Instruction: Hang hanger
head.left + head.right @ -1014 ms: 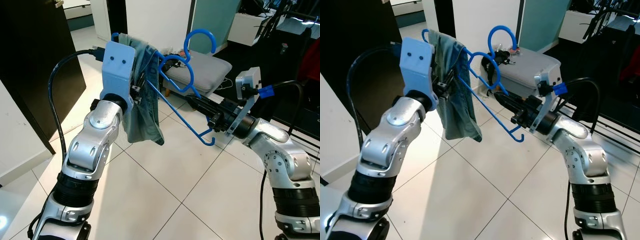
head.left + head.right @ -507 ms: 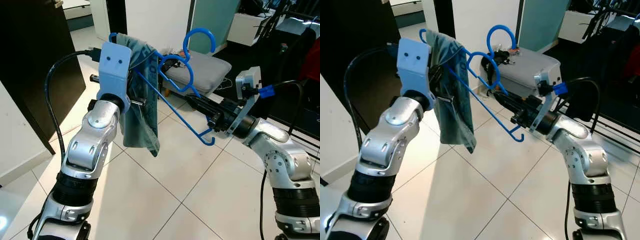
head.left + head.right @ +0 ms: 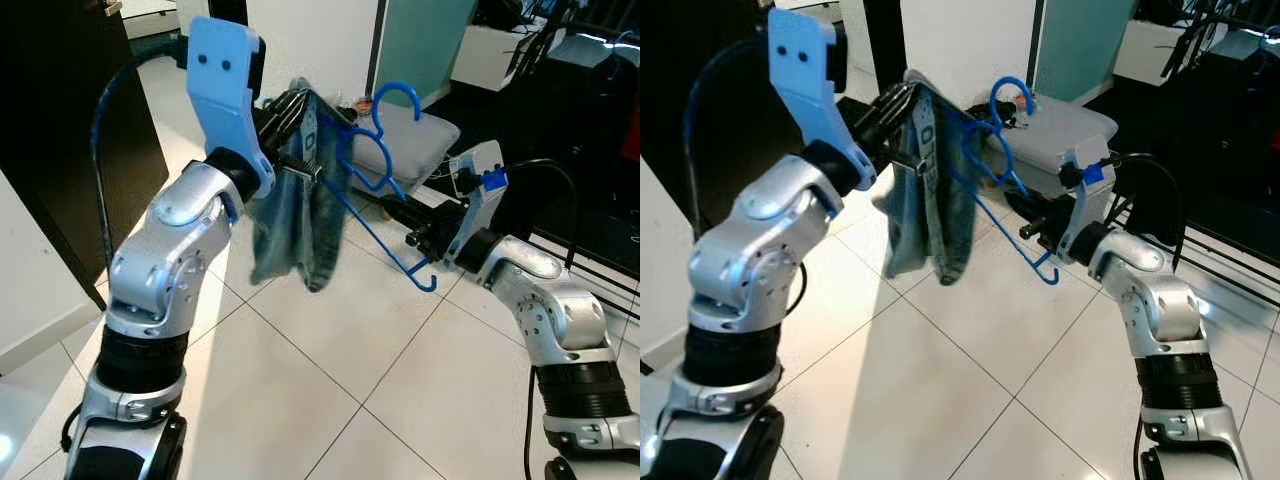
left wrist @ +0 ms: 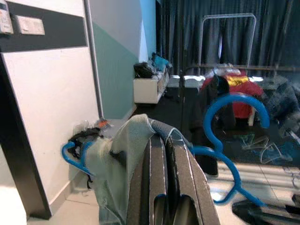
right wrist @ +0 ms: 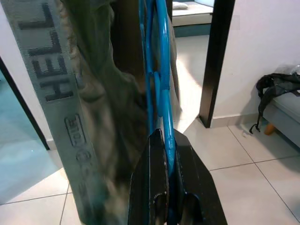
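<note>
Left gripper (image 3: 290,105) higher, garment (image 3: 300,215) on hanger (image 3: 375,190)

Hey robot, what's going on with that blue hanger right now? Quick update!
Left gripper shut on garment draped over blue hanger. Right gripper shut on hanger's shoulder. Hanger held in the air, not yet hung. Nothing blocking between the arms.

**Tiled floor, one bench**

A pale tiled floor (image 3: 330,380) is stretching under the robot. A grey cushioned bench (image 3: 425,140) is standing on it by the white wall, with a dark bundle (image 5: 276,86) lying at its end.
</note>
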Robot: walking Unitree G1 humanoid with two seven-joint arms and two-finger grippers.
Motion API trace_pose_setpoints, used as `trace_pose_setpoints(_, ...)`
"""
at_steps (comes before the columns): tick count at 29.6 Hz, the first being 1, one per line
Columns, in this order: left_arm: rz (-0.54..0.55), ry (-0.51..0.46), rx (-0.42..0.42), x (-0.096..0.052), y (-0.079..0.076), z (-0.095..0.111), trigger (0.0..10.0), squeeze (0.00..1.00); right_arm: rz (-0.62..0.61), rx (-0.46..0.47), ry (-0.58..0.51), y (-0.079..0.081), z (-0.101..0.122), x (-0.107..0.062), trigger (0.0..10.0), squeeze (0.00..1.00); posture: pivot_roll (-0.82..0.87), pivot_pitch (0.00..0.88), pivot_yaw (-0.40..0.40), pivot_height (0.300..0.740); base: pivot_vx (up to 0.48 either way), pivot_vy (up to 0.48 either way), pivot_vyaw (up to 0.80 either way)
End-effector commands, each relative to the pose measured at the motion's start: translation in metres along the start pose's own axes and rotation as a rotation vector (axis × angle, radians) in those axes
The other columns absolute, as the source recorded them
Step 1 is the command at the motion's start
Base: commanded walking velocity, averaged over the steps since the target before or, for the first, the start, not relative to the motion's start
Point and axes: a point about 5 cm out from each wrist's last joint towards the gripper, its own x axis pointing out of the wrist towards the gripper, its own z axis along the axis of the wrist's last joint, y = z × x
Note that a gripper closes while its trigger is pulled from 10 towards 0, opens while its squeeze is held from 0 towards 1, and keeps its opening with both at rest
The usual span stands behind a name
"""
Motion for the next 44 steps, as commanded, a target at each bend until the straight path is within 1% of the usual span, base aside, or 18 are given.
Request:
trace_pose_setpoints(1, -0.060, 0.058, 0.018, -0.004, -0.009, -0.012, 6.7, 0.00, 0.002, 0.012, -0.016, 0.001, 0.003, 0.002, 10.0, 0.00, 0.00, 0.091, -0.017, 0.740, 0.000, 0.000, 0.00)
trace_pose_setpoints(2, -0.060, 0.058, 0.018, -0.004, -0.009, -0.012, 6.7, 0.00, 0.002, 0.012, -0.016, 0.001, 0.003, 0.002, 10.0, 0.00, 0.00, 0.091, -0.017, 0.740, 0.000, 0.000, 0.00)
trace_pose_setpoints(3, -0.091, 0.086, 0.017, -0.006, -0.015, -0.019, 10.0, 0.00, 0.005, 0.015, -0.024, 0.001, 0.005, 0.002, 10.0, 0.00, 0.00, 0.091, -0.017, 0.740, 0.000, 0.000, 0.00)
trace_pose_setpoints(4, -0.181, 0.172, 0.039, -0.011, -0.036, -0.044, 10.0, 0.00, 0.019, 0.021, -0.040, 0.002, 0.008, 0.002, 10.0, 0.00, 0.00, 0.092, -0.017, 0.740, 0.000, 0.000, 0.00)
trace_pose_setpoints(13, -0.222, 0.239, 0.040, -0.011, -0.054, -0.067, 10.0, 0.00, 0.095, 0.012, -0.042, 0.013, 0.009, 0.001, 10.0, 0.00, -0.01, 0.094, -0.013, 0.740, 0.000, 0.000, 0.00)
trace_pose_setpoints(14, -0.228, 0.233, 0.026, -0.011, -0.055, -0.067, 10.0, 0.13, 0.104, 0.011, -0.043, 0.014, 0.009, 0.001, 10.0, 0.00, -0.01, 0.095, -0.013, 0.740, 0.000, 0.000, 0.00)
trace_pose_setpoints(15, -0.228, 0.233, 0.026, -0.011, -0.055, -0.067, 10.0, 0.13, 0.104, 0.011, -0.043, 0.014, 0.009, 0.001, 10.0, 0.00, -0.01, 0.095, -0.013, 0.740, 0.000, 0.000, 0.00)
trace_pose_setpoints(16, -0.228, 0.228, 0.018, -0.011, -0.055, -0.067, 10.0, 0.44, 0.109, 0.010, -0.044, 0.015, 0.009, 0.001, 10.0, 0.00, -0.01, 0.095, -0.013, 0.740, 0.000, 0.000, 0.00)
trace_pose_setpoints(17, -0.232, 0.227, 0.016, -0.012, -0.054, -0.066, 10.0, 1.00, 0.117, 0.008, -0.048, 0.015, 0.009, 0.000, 10.0, 0.00, -0.01, 0.096, -0.012, 0.740, 0.000, 0.000, 0.00)
trace_pose_setpoints(21, -0.224, 0.229, 0.063, -0.013, -0.049, -0.066, 10.0, 1.00, 0.135, 0.005, -0.053, 0.015, 0.011, -0.002, 10.0, 0.00, 0.00, 0.096, -0.014, 0.740, 0.000, 0.000, 0.00)
trace_pose_setpoints(24, -0.235, 0.241, 0.155, -0.017, -0.037, -0.063, 10.0, 1.00, 0.211, -0.030, -0.020, 0.015, 0.011, -0.009, 10.0, 0.00, 0.00, 0.098, -0.017, 0.740, 0.000, 0.000, 0.00)
trace_pose_setpoints(26, -0.250, 0.240, 0.156, -0.019, -0.034, -0.061, 10.0, 1.00, 0.237, -0.045, -0.004, 0.014, 0.011, -0.012, 10.0, 0.00, 0.00, 0.096, -0.019, 0.740, 0.000, 0.000, 0.00)
trace_pose_setpoints(28, -0.267, 0.235, 0.145, -0.021, -0.032, -0.058, 10.0, 1.00, 0.259, -0.056, 0.009, 0.013, 0.011, -0.014, 10.0, 0.00, 0.00, 0.096, -0.019, 0.740, 0.000, 0.000, 0.00)
trace_pose_setpoints(29, -0.300, 0.206, 0.061, -0.024, -0.026, -0.049, 10.0, 1.00, 0.291, -0.075, 0.028, 0.010, 0.013, -0.021, 10.0, 0.00, 0.00, 0.094, -0.020, 0.740, 0.000, 0.000, 0.00)
trace_pose_setpoints(36, -0.385, 0.138, -0.054, -0.037, -0.010, -0.026, 10.0, 1.00, 0.321, -0.112, 0.065, -0.002, 0.015, -0.038, 10.0, 0.00, 0.00, 0.092, -0.023, 0.740, 0.000, 0.000, 0.00)
trace_pose_setpoints(39, -0.335, 0.120, -0.064, -0.037, 0.002, -0.021, 10.0, 1.00, 0.343, -0.125, 0.067, -0.006, 0.019, -0.045, 10.0, 0.00, 0.00, 0.091, -0.023, 0.740, 0.000, 0.000, 0.00)
trace_pose_setpoints(43, -0.229, 0.167, -0.016, -0.034, 0.011, -0.031, 10.0, 1.00, 0.398, -0.137, 0.049, -0.003, 0.027, -0.052, 10.0, 0.00, 0.00, 0.086, -0.019, 0.740, 0.000, 0.000, 0.00)
trace_pose_setpoints(44, -0.198, 0.193, -0.020, -0.035, 0.013, -0.037, 10.0, 0.33, 0.410, -0.143, 0.045, -0.002, 0.029, -0.053, 10.0, 0.00, 0.00, 0.087, -0.017, 0.740, 0.000, 0.000, 0.00)
